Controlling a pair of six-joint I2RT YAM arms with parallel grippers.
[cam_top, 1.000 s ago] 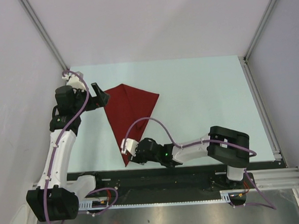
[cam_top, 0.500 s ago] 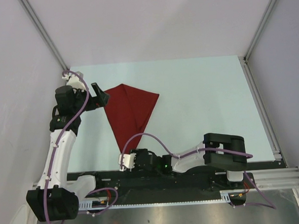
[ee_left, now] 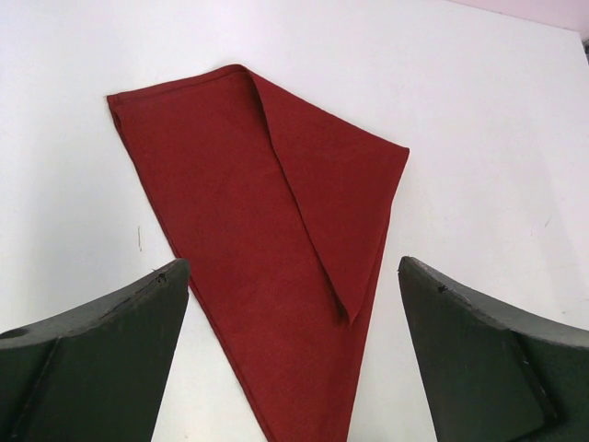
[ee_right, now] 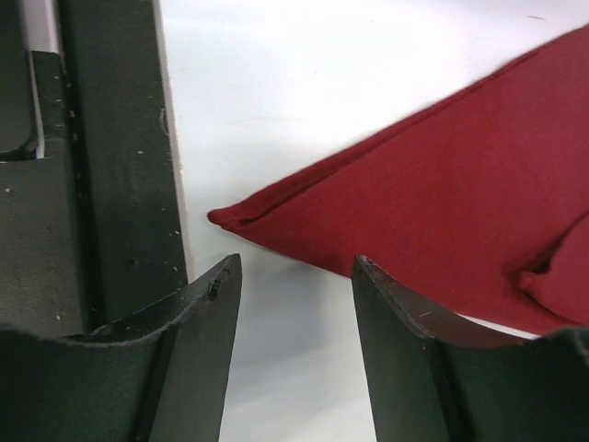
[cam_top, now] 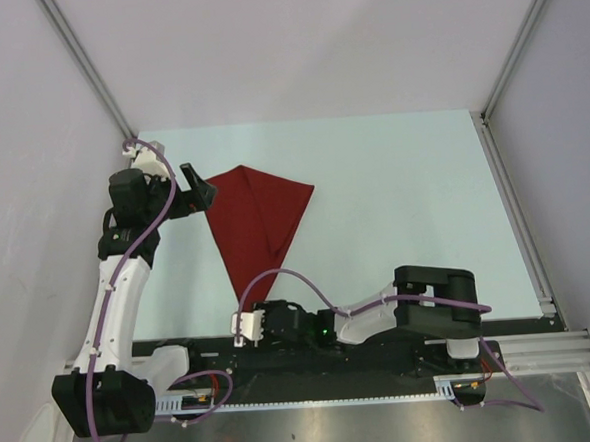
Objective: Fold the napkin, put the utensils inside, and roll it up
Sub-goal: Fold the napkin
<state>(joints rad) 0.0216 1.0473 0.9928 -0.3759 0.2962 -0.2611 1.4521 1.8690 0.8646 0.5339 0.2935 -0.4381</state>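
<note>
Right claw (ee_right: 294, 276) parted, empty, beside napkin (ee_right: 442, 212) corner

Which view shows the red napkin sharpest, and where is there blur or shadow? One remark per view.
Top external: even soft light, napkin small but sharp, hardly any shadow. Left wrist: sharpest, hem and fold edge crisp. Right wrist: closest and softest, napkin edge slightly blurred, thin shadow beneath it, right gripper dark in the foreground.

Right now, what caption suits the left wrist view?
Open left hand over the folded dark red napkin on the white table.
</note>
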